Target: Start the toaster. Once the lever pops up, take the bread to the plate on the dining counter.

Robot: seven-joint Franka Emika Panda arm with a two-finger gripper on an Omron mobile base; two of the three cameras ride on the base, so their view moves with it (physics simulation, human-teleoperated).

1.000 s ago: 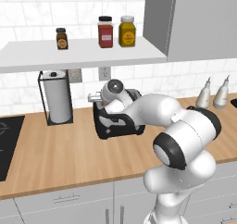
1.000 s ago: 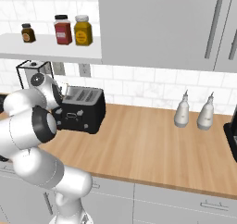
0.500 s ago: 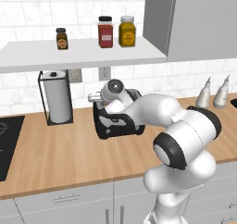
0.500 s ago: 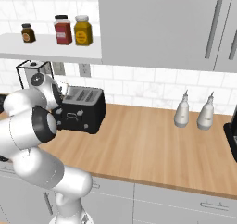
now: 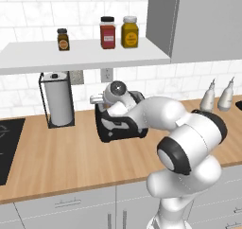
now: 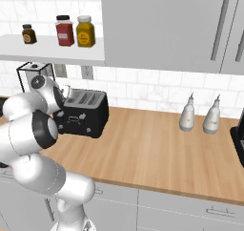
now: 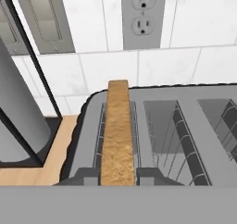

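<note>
one thin, stiff, crumbly slice, the bread (image 7: 118,135), is gripped by its upper crust edge over the toaster (image 7: 176,126) by closed gripper (image 7: 118,174) fingers.

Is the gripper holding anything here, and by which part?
Yes: the gripper is shut on the bread, by the top edge that sticks up from the toaster slot.

Around me: paper-towel roll (image 5: 58,98) in wire holder, three spice jars (image 5: 108,32) on shelf (image 5: 85,54), two pale bottles (image 6: 199,115), wall outlet (image 7: 141,5).
</note>
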